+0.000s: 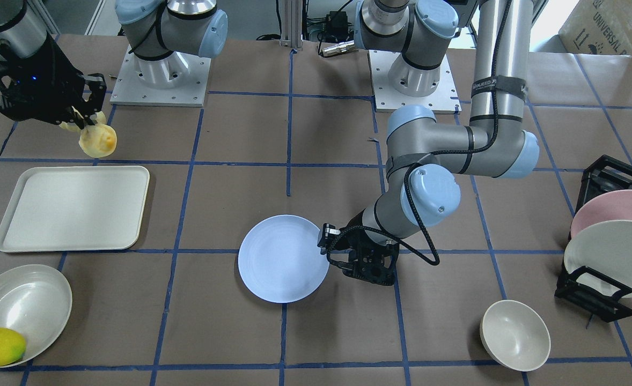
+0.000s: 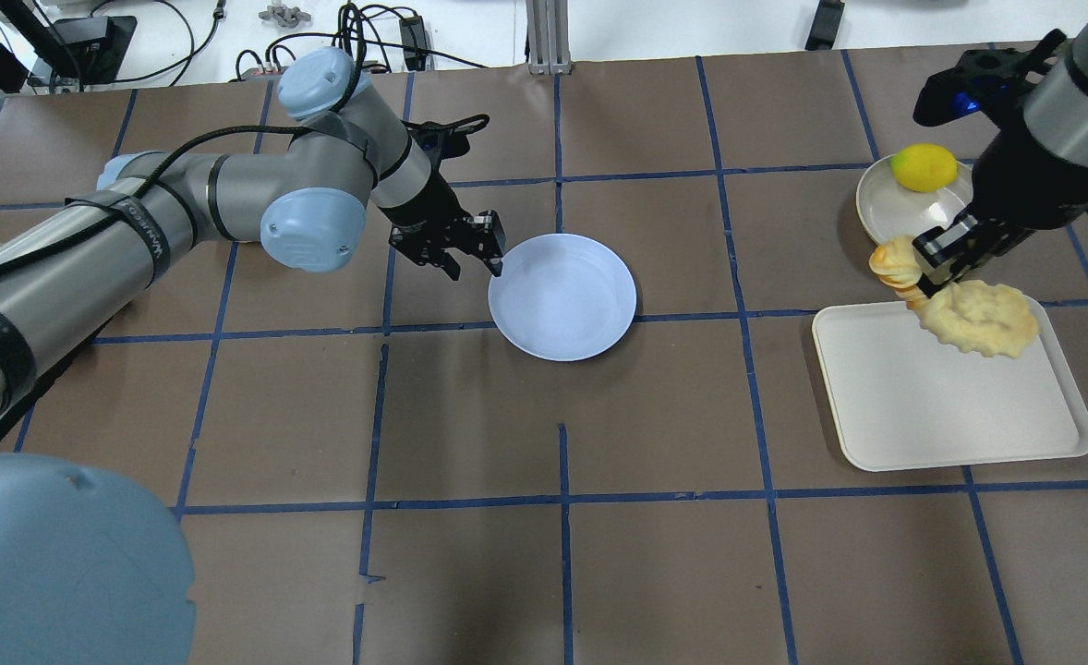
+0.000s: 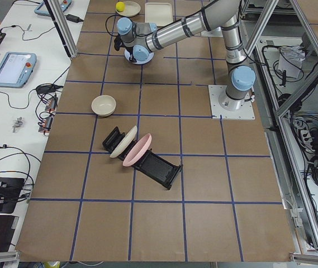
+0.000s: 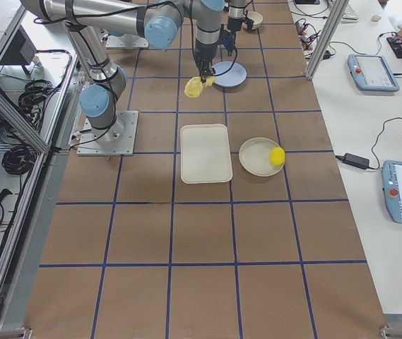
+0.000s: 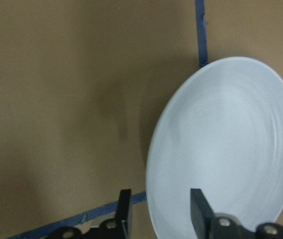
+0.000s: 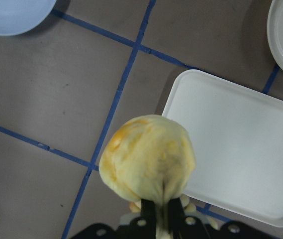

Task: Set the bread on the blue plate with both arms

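right jaws pinch pale-yellow ridged bread (image 2: 978,319), one end orange-browned; left jaws gape at blue plate (image 2: 562,296) rim.

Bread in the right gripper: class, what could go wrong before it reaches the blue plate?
1. The right gripper pinches the bread around its middle; hanging, it may slip or tear loose mid-carry.
2. The left gripper is opening above the rim of the blue plate; it could nudge the plate or block the drop.
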Robot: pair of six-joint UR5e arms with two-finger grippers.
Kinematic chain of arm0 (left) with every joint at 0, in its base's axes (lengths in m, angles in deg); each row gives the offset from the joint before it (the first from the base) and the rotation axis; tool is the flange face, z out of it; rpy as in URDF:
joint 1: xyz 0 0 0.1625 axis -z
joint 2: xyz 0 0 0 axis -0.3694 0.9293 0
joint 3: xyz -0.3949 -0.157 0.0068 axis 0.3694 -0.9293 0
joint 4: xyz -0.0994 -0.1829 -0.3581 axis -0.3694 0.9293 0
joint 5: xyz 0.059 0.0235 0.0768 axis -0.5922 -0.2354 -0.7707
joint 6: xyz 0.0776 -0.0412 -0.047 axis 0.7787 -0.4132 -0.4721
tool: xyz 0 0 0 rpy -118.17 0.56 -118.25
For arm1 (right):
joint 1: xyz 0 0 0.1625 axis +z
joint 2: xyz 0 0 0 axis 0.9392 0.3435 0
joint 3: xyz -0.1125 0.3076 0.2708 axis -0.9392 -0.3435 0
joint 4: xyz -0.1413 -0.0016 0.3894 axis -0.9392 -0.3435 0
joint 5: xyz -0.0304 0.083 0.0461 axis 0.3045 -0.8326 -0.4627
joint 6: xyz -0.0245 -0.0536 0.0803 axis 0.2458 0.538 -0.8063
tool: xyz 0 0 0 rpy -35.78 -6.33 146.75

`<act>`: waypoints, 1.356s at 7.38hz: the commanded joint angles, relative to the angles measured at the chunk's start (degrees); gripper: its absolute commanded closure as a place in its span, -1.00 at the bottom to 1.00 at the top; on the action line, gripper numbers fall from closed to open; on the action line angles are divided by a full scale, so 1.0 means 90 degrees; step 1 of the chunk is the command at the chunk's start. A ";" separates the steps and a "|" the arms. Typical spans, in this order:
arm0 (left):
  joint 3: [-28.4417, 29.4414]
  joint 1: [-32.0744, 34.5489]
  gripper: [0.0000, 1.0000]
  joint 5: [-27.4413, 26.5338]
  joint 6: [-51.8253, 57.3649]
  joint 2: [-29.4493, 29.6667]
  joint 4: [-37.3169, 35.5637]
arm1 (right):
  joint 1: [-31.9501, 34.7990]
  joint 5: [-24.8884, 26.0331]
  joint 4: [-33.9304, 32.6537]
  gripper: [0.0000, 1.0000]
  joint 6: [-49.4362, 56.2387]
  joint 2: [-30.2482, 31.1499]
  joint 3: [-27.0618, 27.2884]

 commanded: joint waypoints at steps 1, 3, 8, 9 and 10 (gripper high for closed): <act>-0.0180 -0.0588 -1.00 -0.0396 0.0084 -0.0983 0.0845 | 0.0767 -0.0131 -0.0581 0.76 -0.1011 -0.0049 0.0171; -0.0087 -0.0904 -0.99 -0.1229 0.0307 -0.1756 0.1799 | 0.1957 0.0286 -0.1389 0.75 -0.2456 -0.0885 -0.0053; 0.1642 -0.0429 -1.00 -0.1598 -0.0002 -0.2005 0.3983 | 0.3679 0.0670 -0.1627 0.76 -0.4493 -0.3571 -0.2287; 0.1643 -0.0068 -1.00 -0.1646 -0.0507 -0.1994 0.3954 | 0.3828 0.0651 -0.1976 0.75 -0.4397 -0.3807 -0.2339; 0.1595 0.0033 -1.00 -0.1956 -0.0473 -0.1985 0.3895 | 0.3829 0.0631 -0.2182 0.68 -0.4387 -0.3954 -0.2310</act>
